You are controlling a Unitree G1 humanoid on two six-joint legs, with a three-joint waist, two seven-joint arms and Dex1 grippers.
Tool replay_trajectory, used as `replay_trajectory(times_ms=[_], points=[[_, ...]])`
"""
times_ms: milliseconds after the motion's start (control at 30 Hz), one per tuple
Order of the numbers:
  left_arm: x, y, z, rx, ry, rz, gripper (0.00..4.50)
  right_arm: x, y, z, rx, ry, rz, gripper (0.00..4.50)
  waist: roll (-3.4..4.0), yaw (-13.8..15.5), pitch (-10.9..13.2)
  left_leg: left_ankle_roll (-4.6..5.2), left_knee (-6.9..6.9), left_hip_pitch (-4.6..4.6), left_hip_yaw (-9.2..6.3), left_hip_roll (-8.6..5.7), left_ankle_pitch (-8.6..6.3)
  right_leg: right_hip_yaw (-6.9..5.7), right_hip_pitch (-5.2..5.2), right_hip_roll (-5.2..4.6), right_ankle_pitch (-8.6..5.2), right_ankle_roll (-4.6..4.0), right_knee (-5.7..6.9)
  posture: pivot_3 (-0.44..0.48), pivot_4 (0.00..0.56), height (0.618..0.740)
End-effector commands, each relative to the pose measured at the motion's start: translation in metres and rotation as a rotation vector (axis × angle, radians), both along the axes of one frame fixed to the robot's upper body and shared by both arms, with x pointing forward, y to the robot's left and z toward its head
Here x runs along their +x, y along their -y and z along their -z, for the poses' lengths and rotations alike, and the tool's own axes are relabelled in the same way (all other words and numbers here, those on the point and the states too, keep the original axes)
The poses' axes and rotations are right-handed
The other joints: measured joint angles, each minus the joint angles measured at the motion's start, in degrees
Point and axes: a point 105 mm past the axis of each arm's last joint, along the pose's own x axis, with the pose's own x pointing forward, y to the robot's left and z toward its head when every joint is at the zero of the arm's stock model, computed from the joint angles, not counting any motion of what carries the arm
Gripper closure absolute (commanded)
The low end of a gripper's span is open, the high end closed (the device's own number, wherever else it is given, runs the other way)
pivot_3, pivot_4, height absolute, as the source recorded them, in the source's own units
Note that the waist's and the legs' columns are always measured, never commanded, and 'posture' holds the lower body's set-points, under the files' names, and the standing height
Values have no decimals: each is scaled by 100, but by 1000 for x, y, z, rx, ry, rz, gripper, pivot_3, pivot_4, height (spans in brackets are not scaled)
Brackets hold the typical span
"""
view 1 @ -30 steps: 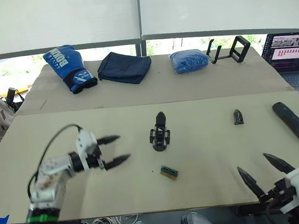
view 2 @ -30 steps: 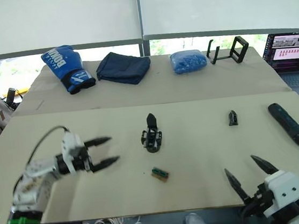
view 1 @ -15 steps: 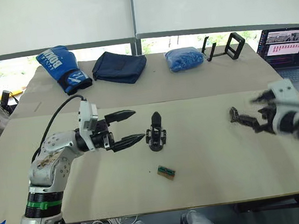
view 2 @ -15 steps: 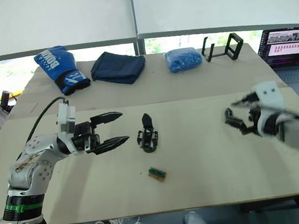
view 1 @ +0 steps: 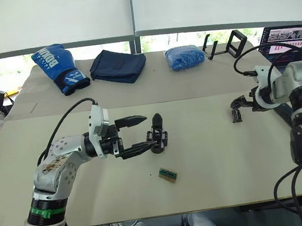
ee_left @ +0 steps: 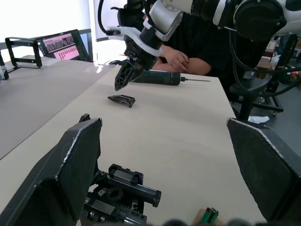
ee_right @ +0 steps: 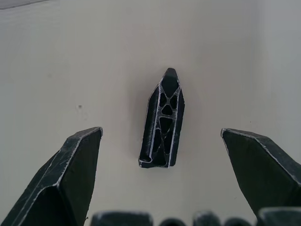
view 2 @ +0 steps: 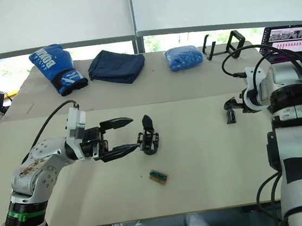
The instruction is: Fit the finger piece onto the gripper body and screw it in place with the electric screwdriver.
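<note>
Your right gripper hangs wide open and empty over the finger piece. It looks light, stiff and ribbed, so pinch its long flat sides mid-length.

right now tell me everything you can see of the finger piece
The finger piece is a small black plastic part with an open ribbed lattice inside, tapering to a pointed tip. It lies flat and loose on the pale table, touching only that. The right gripper hovers over it, jaws open to either side.
</note>
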Motion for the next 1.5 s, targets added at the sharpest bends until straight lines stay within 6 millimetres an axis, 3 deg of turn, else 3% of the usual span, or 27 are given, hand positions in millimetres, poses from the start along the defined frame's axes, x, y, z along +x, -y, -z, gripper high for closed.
replay_trajectory(times_ms=[33, 567, 667, 933, 1000, 1167, 1267, 1367, 1500], points=[[-5, 0, -9, 8, 65, -5, 37, 4, -5, -5, -9, -1, -42, 0, 1, -8, 1, -2, 0, 2, 1, 0, 1, 2, 0, 0, 0, 0, 4, 0, 150, 740], [-6, -3, -11, 10, 90, -53, 37, 11, -10, 19, -75, -6, -83, 0, 12, -59, 5, -11, -1, 4, 1, 2, 5, 1, -3, 2, 1, -1, 8, 0, 150, 740], [-6, -4, -11, 6, 94, -61, 0, 10, -5, 23, -87, -11, -71, 660, 12, -68, 5, -11, -1, 3, 0, 2, 5, 1, -3, 2, 1, -1, 9, 0, 150, 740], [-6, -3, -10, 9, 98, -61, 0, 4, -6, 29, -66, -55, -66, 3406, 13, -90, 5, -12, -2, 5, 0, 3, 6, 1, -3, 3, 1, -1, 9, 0, 150, 740], [-5, -3, -10, 10, 101, -60, 0, 4, -8, 28, -53, -51, -65, 3405, 13, -90, 5, -12, -2, 5, 1, 3, 6, 2, -3, 2, 1, -1, 9, 0, 150, 740], [-1, -5, -19, -44, 115, -90, 0, 25, -8, -1, -88, 167, -173, 3405, 14, -92, 6, -12, -1, 4, 0, 3, 6, 1, -2, 2, 1, -1, 9, 0, 150, 740], [4, -9, -39, -190, 64, -141, 0, 34, -17, -47, -105, 424, -303, 3405, 29, -84, 15, -12, -1, 4, 1, 2, 6, 5, -3, 1, 1, -1, 10, 0, 150, 740], [12, -11, -53, -303, -12, -183, 0, 21, -34, -87, -166, 690, -415, 3405, 36, -60, 19, -12, -1, -3, -4, 3, 6, 11, -14, -1, 1, 2, 15, 0, 150, 740], [29, -11, -69, -462, -129, -258, 0, -14, -65, -98, -555, 946, -622, 3405, 35, 21, 19, -19, -3, 4, -11, 9, 9, 12, -12, 6, 0, 4, 21, 0, 150, 740]])
